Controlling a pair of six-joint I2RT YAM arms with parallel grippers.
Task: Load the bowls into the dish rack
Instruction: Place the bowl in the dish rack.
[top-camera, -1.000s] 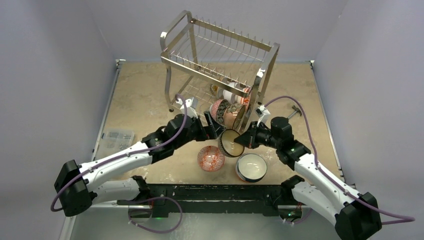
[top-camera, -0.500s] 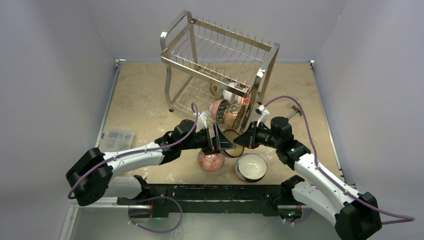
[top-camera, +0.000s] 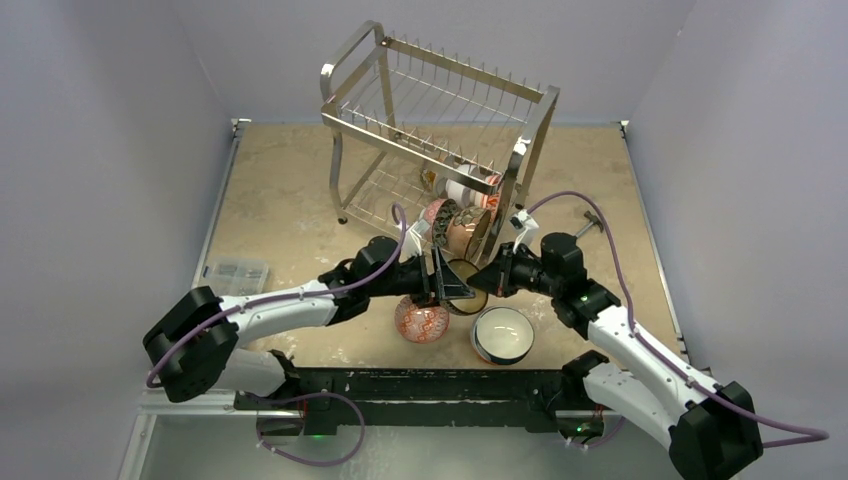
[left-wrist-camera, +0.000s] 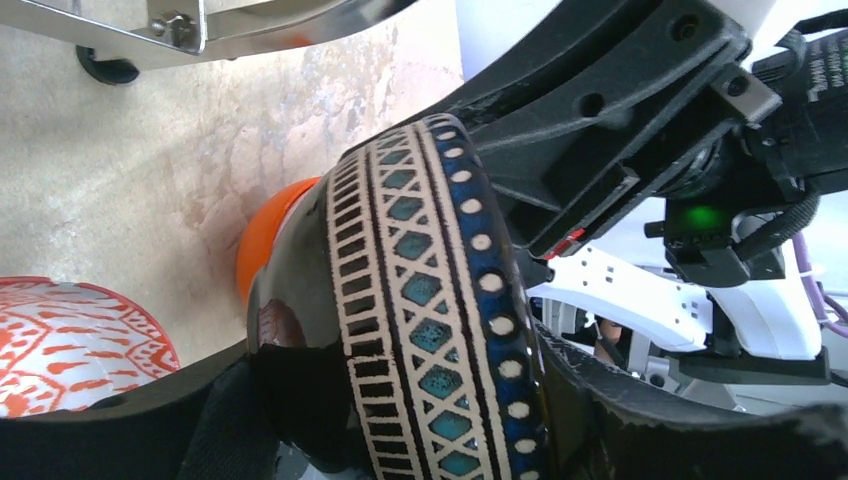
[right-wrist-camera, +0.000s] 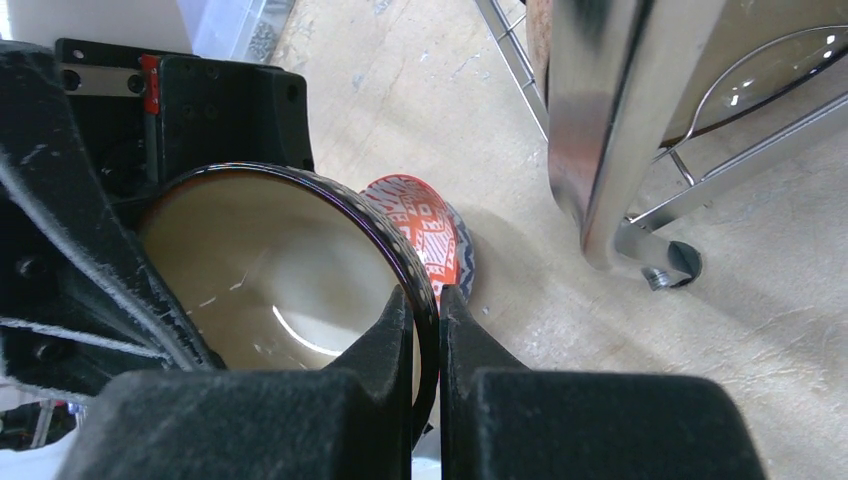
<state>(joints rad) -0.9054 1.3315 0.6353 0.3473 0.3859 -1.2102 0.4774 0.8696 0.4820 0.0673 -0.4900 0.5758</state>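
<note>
Dark bowl (right-wrist-camera: 270, 270), on edge: right gripper (right-wrist-camera: 425, 310) pinches rim; left gripper (top-camera: 450, 283) straddles body, grip unclear. Likely handover for slotting into rack (top-camera: 440, 110).

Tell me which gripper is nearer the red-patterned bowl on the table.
Left. The left gripper hangs close over the far edge of the red-patterned bowl, its jaws straddling the dark bowl. The right gripper pinches that bowl's rim, farther off to the right.
</note>
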